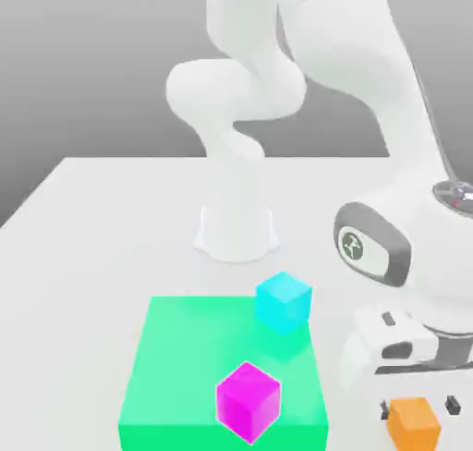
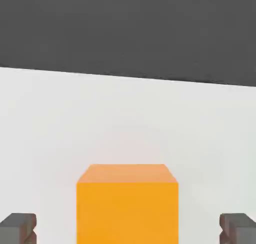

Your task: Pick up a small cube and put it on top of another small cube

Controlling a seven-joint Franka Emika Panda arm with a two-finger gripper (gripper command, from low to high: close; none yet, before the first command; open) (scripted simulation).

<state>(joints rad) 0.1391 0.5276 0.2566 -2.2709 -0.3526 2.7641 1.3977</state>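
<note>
Facing exterior view; close hand view; shared orange cube (image 1: 413, 423).

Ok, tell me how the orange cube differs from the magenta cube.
The orange cube looks smaller than the magenta cube. The orange cube sits on the white table, while the magenta cube sits on the green slab. The orange cube lies between the jaws of the gripper, gaps visible at both fingers; the magenta cube stands free of the arm. Both are plain, single-coloured cubes resting flat.

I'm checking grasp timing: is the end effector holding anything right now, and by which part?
Nothing is held yet. The end effector straddles the orange cube, its fingers standing clear of the cube's two side faces, with gaps visible.
</note>
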